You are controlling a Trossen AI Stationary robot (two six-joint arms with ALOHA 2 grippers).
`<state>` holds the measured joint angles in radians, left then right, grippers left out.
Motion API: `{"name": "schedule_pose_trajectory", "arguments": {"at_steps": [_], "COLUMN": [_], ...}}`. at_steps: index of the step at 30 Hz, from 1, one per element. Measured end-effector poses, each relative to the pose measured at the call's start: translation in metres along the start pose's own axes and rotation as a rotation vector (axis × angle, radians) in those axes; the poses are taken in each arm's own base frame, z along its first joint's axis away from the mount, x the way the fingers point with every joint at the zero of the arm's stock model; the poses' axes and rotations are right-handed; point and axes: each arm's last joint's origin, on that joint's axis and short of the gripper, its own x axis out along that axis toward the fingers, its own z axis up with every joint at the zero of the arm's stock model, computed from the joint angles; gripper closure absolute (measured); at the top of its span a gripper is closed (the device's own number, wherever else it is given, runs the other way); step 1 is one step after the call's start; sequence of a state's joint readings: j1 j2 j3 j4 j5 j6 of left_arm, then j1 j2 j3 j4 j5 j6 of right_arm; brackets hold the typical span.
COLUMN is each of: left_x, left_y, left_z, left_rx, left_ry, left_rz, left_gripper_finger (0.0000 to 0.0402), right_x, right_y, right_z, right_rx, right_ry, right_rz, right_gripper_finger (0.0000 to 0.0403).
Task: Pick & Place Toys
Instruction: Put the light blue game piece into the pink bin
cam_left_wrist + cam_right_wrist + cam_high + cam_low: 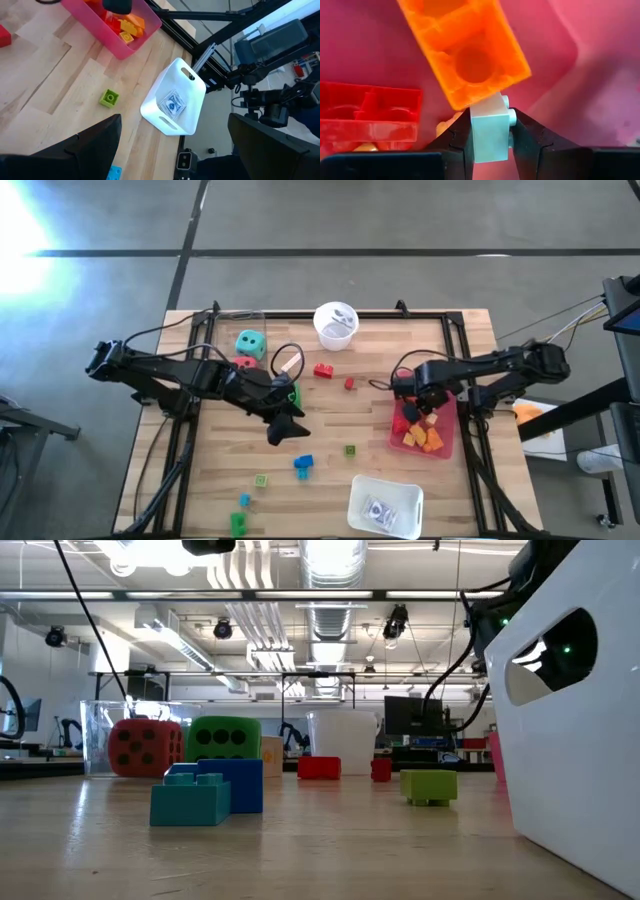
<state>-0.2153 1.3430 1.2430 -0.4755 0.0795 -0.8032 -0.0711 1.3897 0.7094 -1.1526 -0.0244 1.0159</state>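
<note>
Your right gripper (490,134) is pinched on a small pale brick (490,132), studs turned sideways, held low inside the pink bin (447,448) at the table's right side. Pressed against that brick's upper end is an orange brick (470,50), hollow underside facing the camera; a red brick (367,115) lies beside it on the bin floor. From above you see the bin stocked with more red, orange and yellow bricks (422,436). Your left gripper (283,425) hangs over the table's middle with its fingers (85,150) spread wide and nothing between them. Just beside it: a green die (223,738) partly hidden under the arm. Near the left arm: a red die (245,363) and a teal die (251,343). Loose stock on the wooden table (330,465): a red block (323,370), a smaller red piece (349,383), a blue brick (303,464), a green brick (109,97), and further green and blue pieces towards the near-left corner. At the far edge stands a white cup (335,325); at the near edge lies a white tray (386,505) with a small packet in it.
</note>
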Motion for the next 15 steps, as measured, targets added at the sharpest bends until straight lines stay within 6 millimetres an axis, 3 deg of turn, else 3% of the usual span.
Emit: {"name": "schedule_pose_trajectory", "arguments": {"at_steps": [15], "left_x": [0.000], "left_y": [0.000], "left_z": [0.000], "left_rx": [0.003], "left_ry": [0.000], "left_rz": [0.000], "left_gripper_finger": [0.0032], "right_x": [-0.007], "right_y": [0.011], "right_z": [0.006], "right_rx": [-0.259], "right_ry": [-0.003], "right_rz": [0.047], "right_gripper_finger": [0.0317]}}
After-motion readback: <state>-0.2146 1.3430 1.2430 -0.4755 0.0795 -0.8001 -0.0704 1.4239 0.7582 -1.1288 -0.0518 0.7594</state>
